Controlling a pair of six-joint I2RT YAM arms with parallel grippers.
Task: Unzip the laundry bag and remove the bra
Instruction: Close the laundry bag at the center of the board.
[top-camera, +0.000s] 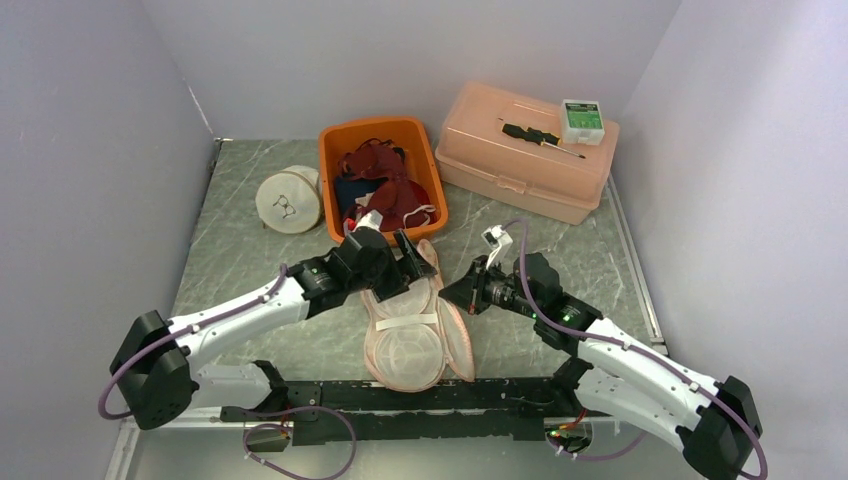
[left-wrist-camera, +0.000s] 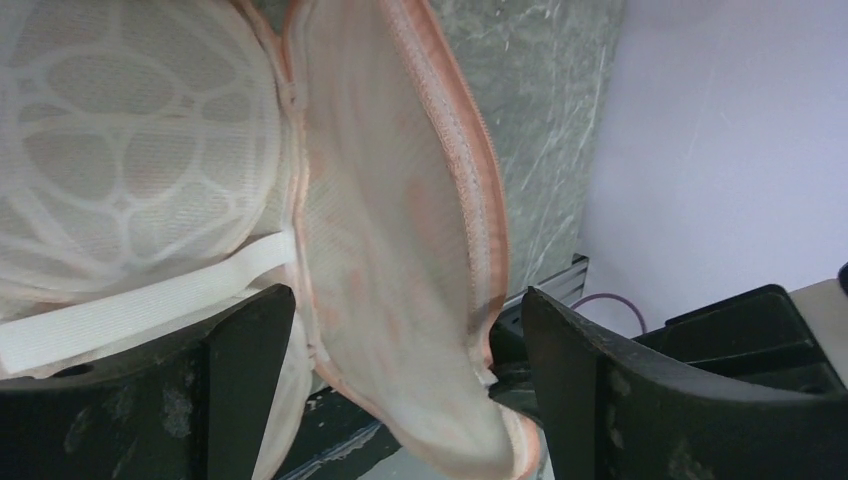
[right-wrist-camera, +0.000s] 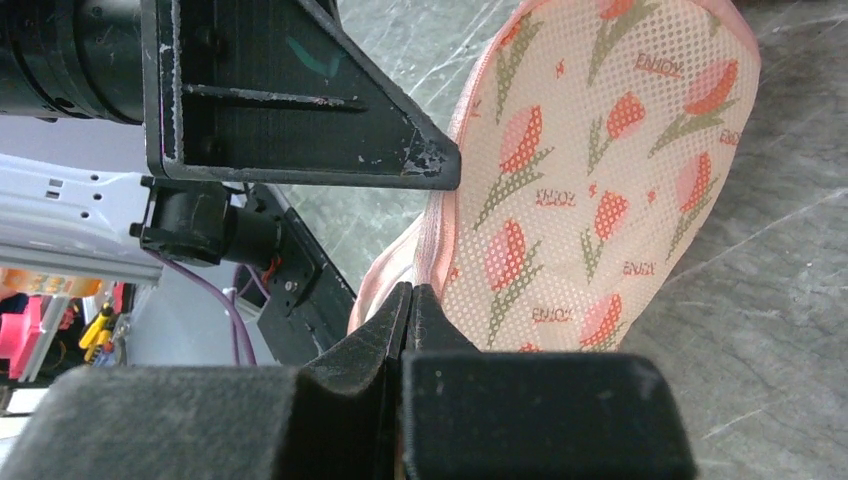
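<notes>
Laundry bag (top-camera: 410, 350) open, near orange bin (top-camera: 327, 175)

Robotics lab: white-walled test table (top-camera: 232, 250)

one laundry bag (top-camera: 408, 345), one bin (top-camera: 327, 180), one toolbox (top-camera: 490, 150)

Fixed high view over the table (top-camera: 230, 250); both wrist views close on the shared laundry bag (left-wrist-camera: 400, 250).
</notes>
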